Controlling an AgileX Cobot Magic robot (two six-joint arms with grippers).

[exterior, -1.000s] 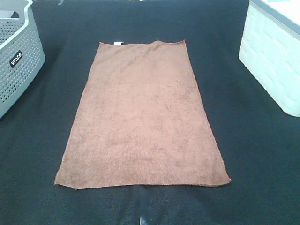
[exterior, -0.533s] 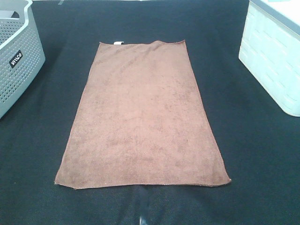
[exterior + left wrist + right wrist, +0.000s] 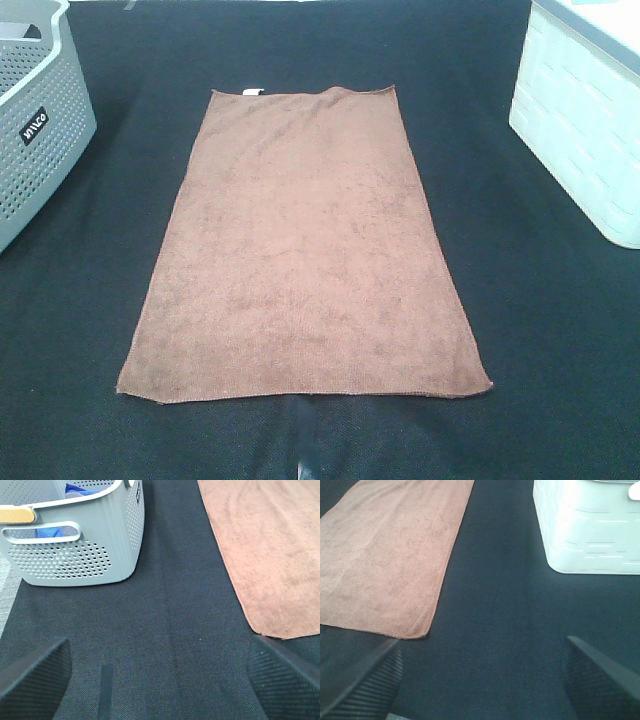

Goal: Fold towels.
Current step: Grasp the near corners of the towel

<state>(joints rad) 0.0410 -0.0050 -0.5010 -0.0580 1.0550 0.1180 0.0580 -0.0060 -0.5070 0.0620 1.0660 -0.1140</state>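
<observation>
A reddish-brown towel (image 3: 305,250) lies spread flat on the dark table, long side running away from me, with a small white tag (image 3: 252,92) at its far short edge. Neither arm shows in the high view. In the left wrist view the towel (image 3: 267,550) fills one side, its near corner close to one finger; my left gripper (image 3: 160,680) hangs open over bare dark cloth, nothing between its fingers (image 3: 35,677). In the right wrist view the towel (image 3: 385,555) lies to one side, and my right gripper (image 3: 482,677) is open and empty above the table, beside the towel's near corner.
A grey perforated basket (image 3: 35,120) stands at the far left; it (image 3: 75,535) holds something blue in the left wrist view. A white bin (image 3: 585,115) stands at the far right, also seen as the bin (image 3: 590,527). The table cover (image 3: 560,330) is dark fabric.
</observation>
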